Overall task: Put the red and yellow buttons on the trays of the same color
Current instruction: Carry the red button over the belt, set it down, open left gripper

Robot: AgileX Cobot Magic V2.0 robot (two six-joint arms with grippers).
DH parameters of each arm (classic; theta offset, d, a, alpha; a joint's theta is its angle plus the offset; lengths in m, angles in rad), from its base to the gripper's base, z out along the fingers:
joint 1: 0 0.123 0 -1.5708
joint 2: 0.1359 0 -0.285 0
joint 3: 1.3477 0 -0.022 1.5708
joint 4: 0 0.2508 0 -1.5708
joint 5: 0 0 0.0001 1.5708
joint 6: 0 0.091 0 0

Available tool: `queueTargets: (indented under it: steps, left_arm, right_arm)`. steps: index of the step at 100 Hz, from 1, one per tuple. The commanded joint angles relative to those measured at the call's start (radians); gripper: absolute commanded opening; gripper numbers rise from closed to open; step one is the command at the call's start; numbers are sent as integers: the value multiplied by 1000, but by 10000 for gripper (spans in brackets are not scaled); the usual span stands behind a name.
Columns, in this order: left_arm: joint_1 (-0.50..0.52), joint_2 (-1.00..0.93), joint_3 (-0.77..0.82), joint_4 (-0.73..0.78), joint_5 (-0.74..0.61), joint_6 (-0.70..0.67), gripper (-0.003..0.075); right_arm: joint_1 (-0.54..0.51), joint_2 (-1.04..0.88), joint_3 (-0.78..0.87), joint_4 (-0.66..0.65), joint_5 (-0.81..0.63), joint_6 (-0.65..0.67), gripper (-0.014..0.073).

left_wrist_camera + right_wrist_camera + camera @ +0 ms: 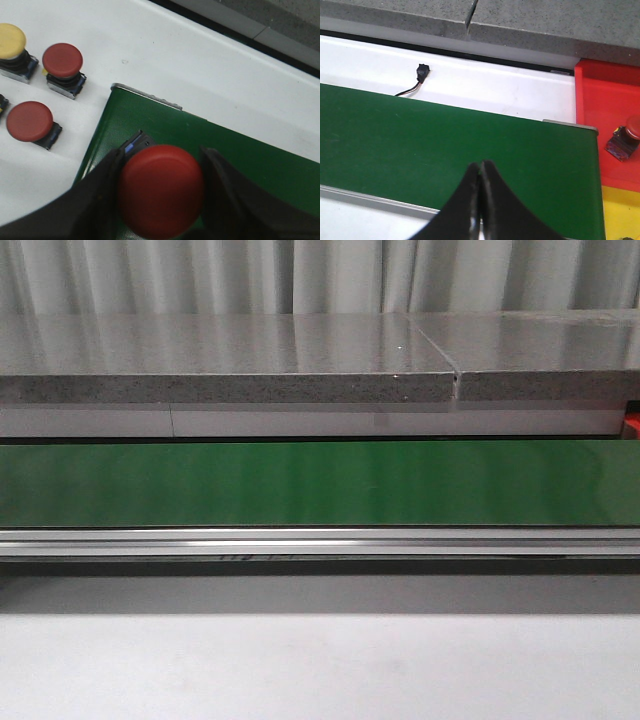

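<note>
Left gripper [162, 192] clamps 1 red button [161, 197] over the green belt [250, 165], lower centre of the left wrist view. Upper left there: 2 more red buttons [62, 60] [29, 121] and 1 yellow button [11, 41] on white surface. Right gripper [480, 172] pressed closed, empty, over belt. Red tray [605, 100], right edge, holds 1 red button [634, 127]; yellow tray [620, 210] below it.

We see a white surface [210, 60] carrying a green belt [320, 483], three loose buttons [62, 60], and red tray [605, 100].
</note>
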Motion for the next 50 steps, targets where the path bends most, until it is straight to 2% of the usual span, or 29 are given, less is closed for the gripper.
queueTargets:
  steps: [1,39,50]
  left_arm:
    - [-22,15,-33,-22,-27,4,42]
    - [-36,118,-33,-14,-20,9,48]
    - [-36,120,-33,-14,-17,57,118]
  right_arm:
    - [3,-3,-29,2,-60,-12,-67]
    - [3,-3,-29,2,-60,-12,-67]
    - [3,-3,-29,2,-60,-12,-67]
